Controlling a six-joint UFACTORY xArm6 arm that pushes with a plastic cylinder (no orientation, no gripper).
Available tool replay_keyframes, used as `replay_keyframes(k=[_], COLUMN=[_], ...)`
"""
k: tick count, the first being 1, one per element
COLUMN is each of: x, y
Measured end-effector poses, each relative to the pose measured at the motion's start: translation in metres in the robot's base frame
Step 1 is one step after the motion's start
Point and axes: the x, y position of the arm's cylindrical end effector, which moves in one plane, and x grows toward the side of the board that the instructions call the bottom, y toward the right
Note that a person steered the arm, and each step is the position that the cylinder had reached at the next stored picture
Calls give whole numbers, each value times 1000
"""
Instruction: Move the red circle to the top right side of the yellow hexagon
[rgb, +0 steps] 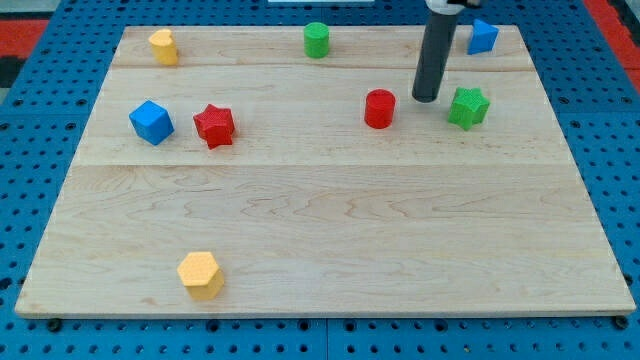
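Note:
The red circle (379, 108) is a short cylinder on the wooden board, right of centre in the upper half. The yellow hexagon (200, 275) lies near the view's bottom left, far from the red circle. My tip (426, 99) rests on the board just to the right of the red circle, a small gap away, and left of the green star (468, 106). The rod rises from the tip to the view's top edge.
A red star (214, 125) and a blue cube (151, 121) sit at the left. A yellow block (164, 46) is at the top left, a green cylinder (316, 39) at the top centre, and a blue block (482, 36) at the top right.

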Motion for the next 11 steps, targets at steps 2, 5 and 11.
replay_keyframes(k=[2, 5, 11], x=[1, 93, 165], y=[-63, -18, -51])
